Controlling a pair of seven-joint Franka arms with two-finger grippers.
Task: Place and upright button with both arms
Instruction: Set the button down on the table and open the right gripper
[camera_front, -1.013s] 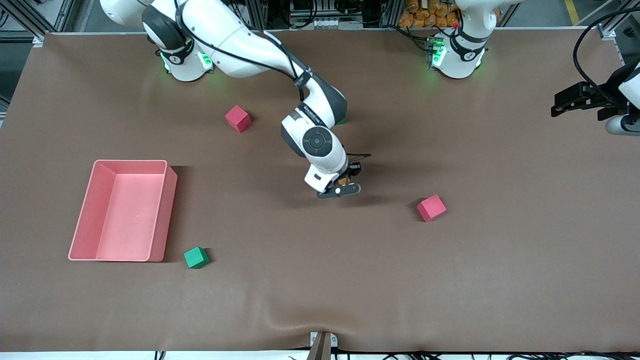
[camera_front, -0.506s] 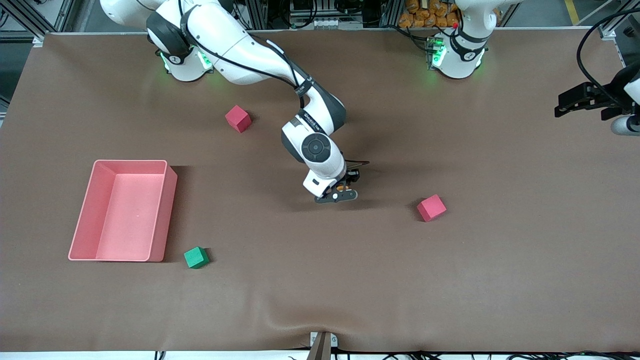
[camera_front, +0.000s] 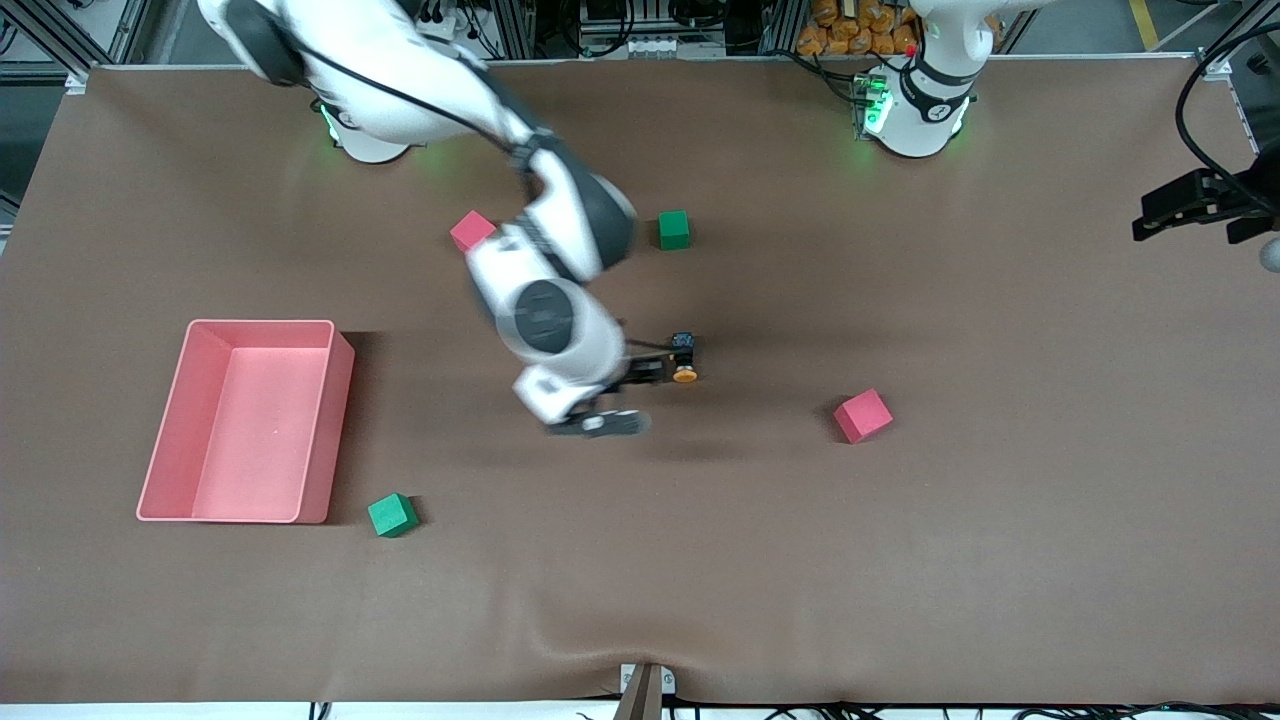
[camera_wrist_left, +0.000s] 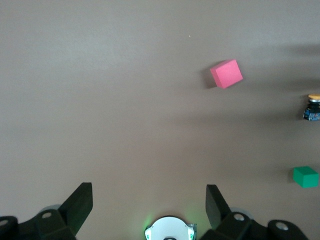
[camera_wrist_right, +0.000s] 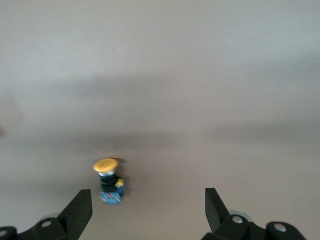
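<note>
With the button (camera_front: 684, 358) lying free on the table near its middle below and off to one side of the spread, empty right gripper (camera_front: 598, 422), and the left gripper (camera_wrist_left: 148, 202) waiting spread at its table end, any re-grasp should pinch the black body squarely, cap upward.

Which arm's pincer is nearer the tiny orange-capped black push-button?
Right. The right pincer is raised above the table, a short way off from the push-button; the left pincer waits at the left arm's table end.

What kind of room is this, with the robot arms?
Probably a robot lab. Two white arms are bolted to a brown-covered table set with practice things: foam cubes, a pink tray and a tiny button. Metal framing and cables line the table's edge.
</note>
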